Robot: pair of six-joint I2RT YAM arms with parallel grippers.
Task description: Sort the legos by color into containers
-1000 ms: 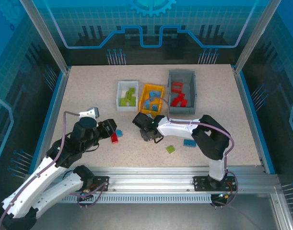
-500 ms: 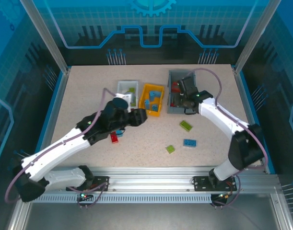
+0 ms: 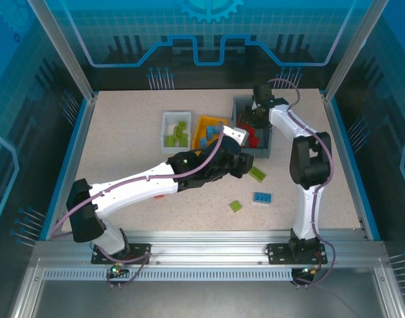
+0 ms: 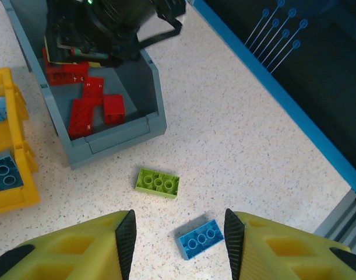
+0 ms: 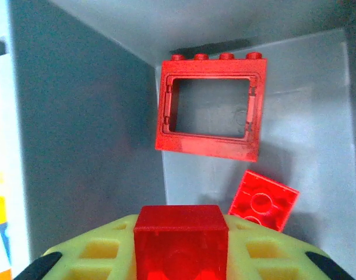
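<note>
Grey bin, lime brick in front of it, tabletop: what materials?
Grey bin: looks like moulded plastic, smooth walls with a soft sheen. Lime brick: glossy hard plastic, crisp moulded tubes in its hollow underside. Tabletop: speckled beige, matte; laminate or stone-look, can't tell which.

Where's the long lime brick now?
The long lime brick lies on the table right of centre in the top view, between the grey bin and a blue brick.

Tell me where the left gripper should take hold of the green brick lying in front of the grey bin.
Pinch its two long sides at mid-length, from straight above. The green brick lies flat, studs down, apart from the grey bin and the blue brick, so both sides are free. Its length runs across the open left gripper, so turn the wrist first, probably.
</note>
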